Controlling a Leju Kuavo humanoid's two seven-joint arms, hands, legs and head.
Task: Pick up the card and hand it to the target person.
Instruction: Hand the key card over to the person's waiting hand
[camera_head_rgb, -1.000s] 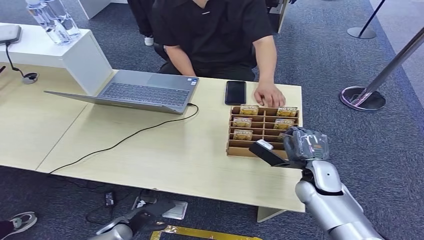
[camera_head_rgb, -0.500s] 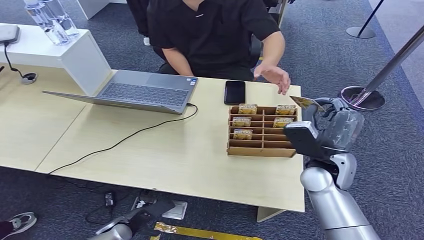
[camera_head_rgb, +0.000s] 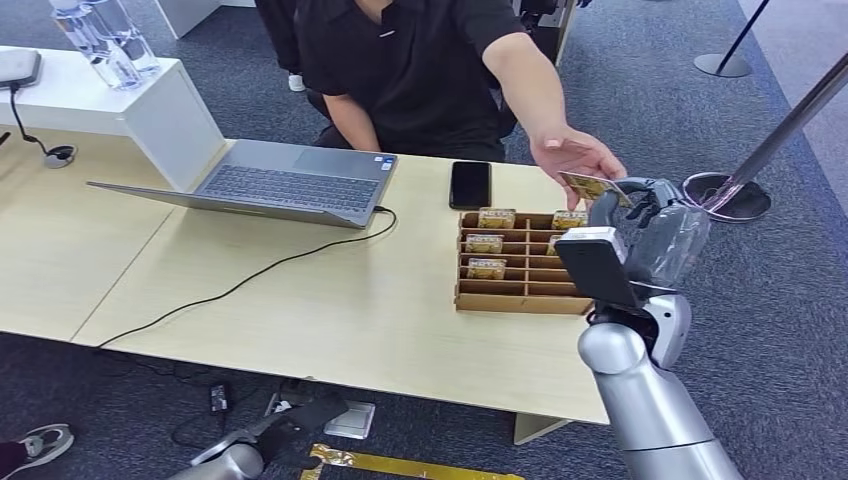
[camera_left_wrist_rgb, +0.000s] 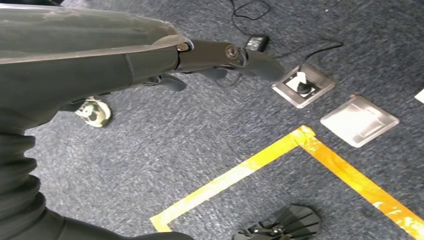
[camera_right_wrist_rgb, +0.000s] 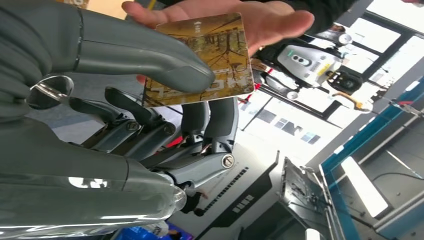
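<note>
My right hand (camera_head_rgb: 655, 235) is raised off the table's right end and pinches a yellow-brown card (camera_head_rgb: 590, 187) (camera_right_wrist_rgb: 202, 62) between thumb and fingers. A person in a black shirt sits behind the table and reaches an open palm (camera_head_rgb: 572, 160) (camera_right_wrist_rgb: 235, 20) out to the card; the card's far end lies against or just under that palm. A brown slotted card box (camera_head_rgb: 520, 262) with several more cards stands on the table below my hand. My left hand (camera_left_wrist_rgb: 220, 57) hangs low over the carpet, fingers stretched out, holding nothing.
An open laptop (camera_head_rgb: 280, 180) with a black cable, a black phone (camera_head_rgb: 470, 184) and a white box (camera_head_rgb: 110, 95) with water bottles sit on the light wooden table (camera_head_rgb: 300, 300). A stanchion base (camera_head_rgb: 725, 195) stands on the carpet at the right. Yellow floor tape (camera_left_wrist_rgb: 280, 160) lies below.
My right hand rose from the card box with the card and now holds it up. The person's hand lifted off the table and reached out to meet the card.
</note>
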